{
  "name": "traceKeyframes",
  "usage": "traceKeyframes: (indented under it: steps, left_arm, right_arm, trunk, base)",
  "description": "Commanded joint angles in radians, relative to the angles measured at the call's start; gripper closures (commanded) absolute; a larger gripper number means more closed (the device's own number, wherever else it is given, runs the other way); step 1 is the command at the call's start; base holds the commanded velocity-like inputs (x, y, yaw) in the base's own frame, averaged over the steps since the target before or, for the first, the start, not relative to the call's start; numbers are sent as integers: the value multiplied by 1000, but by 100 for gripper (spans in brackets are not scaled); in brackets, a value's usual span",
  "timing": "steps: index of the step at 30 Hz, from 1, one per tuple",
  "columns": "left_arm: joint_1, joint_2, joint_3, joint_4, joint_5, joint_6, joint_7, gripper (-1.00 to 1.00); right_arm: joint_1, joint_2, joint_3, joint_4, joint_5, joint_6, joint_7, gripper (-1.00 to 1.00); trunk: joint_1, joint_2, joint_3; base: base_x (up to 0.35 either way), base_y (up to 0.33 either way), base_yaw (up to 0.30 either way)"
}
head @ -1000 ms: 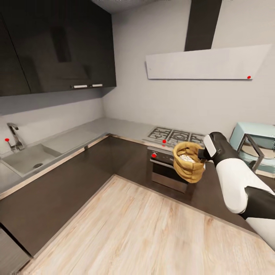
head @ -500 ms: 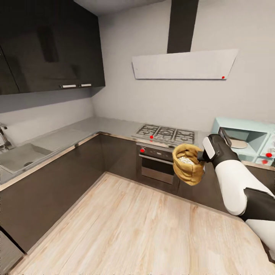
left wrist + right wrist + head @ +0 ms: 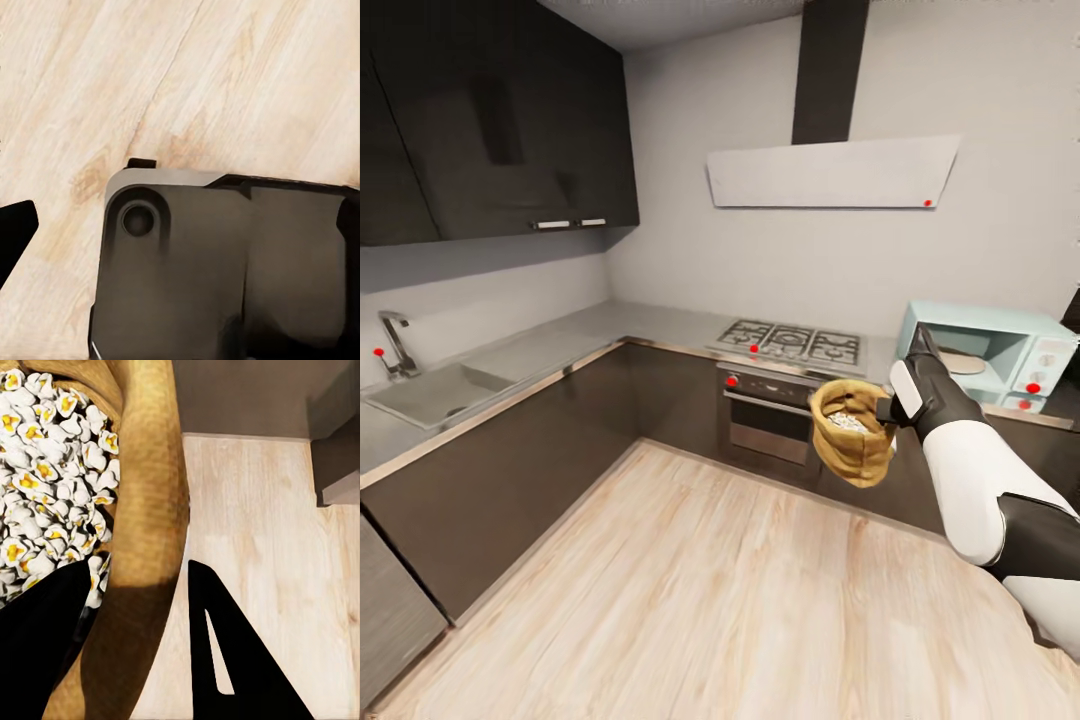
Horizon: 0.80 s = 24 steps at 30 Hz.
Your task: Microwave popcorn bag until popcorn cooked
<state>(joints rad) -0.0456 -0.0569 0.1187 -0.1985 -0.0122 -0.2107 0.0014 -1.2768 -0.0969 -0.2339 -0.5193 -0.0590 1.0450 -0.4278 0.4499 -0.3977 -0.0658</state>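
The kitchen has grey-white walls, dark wall cabinets at the upper left and a pale plank floor. At the far left a sink with a tap is set into the grey countertop, which runs along the wall and turns the corner toward the gas hob. Below the hob sits a steel oven, and above it hangs a pale extractor hood with a dark chimney. Right of the hob, held in mid-air in front of the base cabinets, is the popcorn bag, upright and open at the top, with white popcorn showing inside. The right gripper pinches the bag's rim at its right side; in the right wrist view one dark finger lies inside over the popcorn and the other outside the tan wall of the bag. Farther right, the pale blue microwave stands on the worktop with its door open. The left wrist view shows floor planks and a dark part of the robot's body; whether the left gripper is open or closed cannot be told.
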Motion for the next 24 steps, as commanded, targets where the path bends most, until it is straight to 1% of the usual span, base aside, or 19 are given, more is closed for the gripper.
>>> traceKeyframes:
  steps: [1, 5, 7, 24]
  left_arm:
    - [-1, -1, 5, 1, -1, -4, 0, -100]
    - [-2, -1, 3, 1, -1, -5, 1, -100]
    - [-2, -1, 2, 1, -2, -6, 2, -100]
    - [-2, -1, 1, 1, -2, -6, 3, -100]
  right_arm:
    - [-1, 0, -2, -1, -7, 2, -5, 100]
    - [-1, 0, -2, -1, -7, 2, -5, 100]
    - [-1, 0, -2, -1, -7, 2, -6, 100]
    - [-1, 0, -2, -1, -5, 2, -9, 100]
  trunk:
    - [0, -2, -2]
    - [0, -2, -2]
    - [0, -2, -2]
    - [0, -2, -2]
  base:
    - [-175, 0, 0]
    - [-58, -4, 0]
    - [-175, -167, 0]
    - [-250, -250, -3]
